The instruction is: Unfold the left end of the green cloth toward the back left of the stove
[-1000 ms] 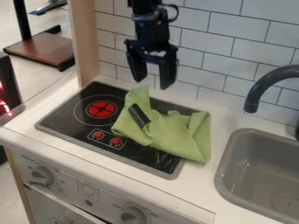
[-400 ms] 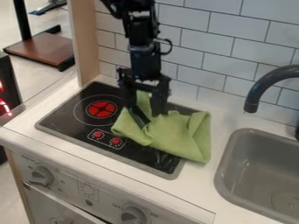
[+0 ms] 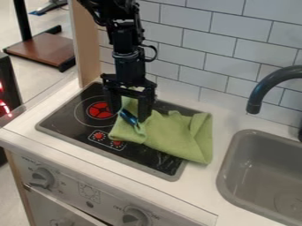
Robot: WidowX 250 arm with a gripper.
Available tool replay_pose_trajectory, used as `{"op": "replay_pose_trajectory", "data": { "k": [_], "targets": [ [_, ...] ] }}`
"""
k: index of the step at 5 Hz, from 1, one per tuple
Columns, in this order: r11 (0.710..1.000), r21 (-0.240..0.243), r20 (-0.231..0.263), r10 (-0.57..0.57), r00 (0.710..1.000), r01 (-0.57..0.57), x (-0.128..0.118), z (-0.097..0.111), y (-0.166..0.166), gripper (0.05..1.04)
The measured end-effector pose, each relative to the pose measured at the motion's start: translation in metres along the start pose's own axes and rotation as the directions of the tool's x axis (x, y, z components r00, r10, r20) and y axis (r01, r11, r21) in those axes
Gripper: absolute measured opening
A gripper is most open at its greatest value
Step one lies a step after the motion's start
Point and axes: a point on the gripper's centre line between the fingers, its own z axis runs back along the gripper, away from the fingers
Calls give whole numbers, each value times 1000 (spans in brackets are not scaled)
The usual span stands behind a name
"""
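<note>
Gripper [image 3: 128, 115] hangs fingers-down over the rear left part of the toy stovetop [image 3: 59, 121]. Fingers spread wide apart, one on each side of the dark handle-like piece [image 3: 127, 117]. No firm grip on anything visible; can't tell whether either fingertip touches the cloth or the piece. Right finger, as seen in the view, overlaps the green cloth [image 3: 174, 134]; the other comes down near the cloth's left edge.

Dark piece is short and narrow, with a bluish sheen. Lies at a slant on the cloth's left part, lower end at a fold. Can't tell what it is or how far it runs under the fabric.

Cloth is rumpled, with folds and a raised ridge toward the back. Covers the right-hand part of the black glass and runs past the stovetop's right rim onto the white counter [image 3: 194, 194].

Red burner disc [image 3: 100, 111] is left of the cloth, inside a thin pale ring, partly behind the gripper. Two small red knob markings [image 3: 99, 135] sit in an outlined box near the front edge, just beside the cloth's lower left corner.

Grey sink [image 3: 268, 170] is to the right, apart from the cloth. Dark curved faucet [image 3: 259, 95] arches behind it. White tile wall [image 3: 189, 39] at the back, wooden panel [image 3: 87, 44] at the stove's rear left corner. Front panel [image 3: 88, 194] carries two grey dials. Brown board [image 3: 44, 49] on the floor, upper left.
</note>
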Motion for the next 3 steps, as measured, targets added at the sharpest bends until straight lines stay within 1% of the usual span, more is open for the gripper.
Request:
{"op": "replay_pose_trajectory", "data": {
  "k": [1, 2, 3],
  "targets": [
    [1000, 7, -5, 11, 1000, -11, 0, -3, 1, 946],
    [999, 32, -27, 17, 999, -16, 0, -15, 1, 677],
    [998, 46, -6, 32, 999, -31, 2, -17, 2, 404]
  ]
}}
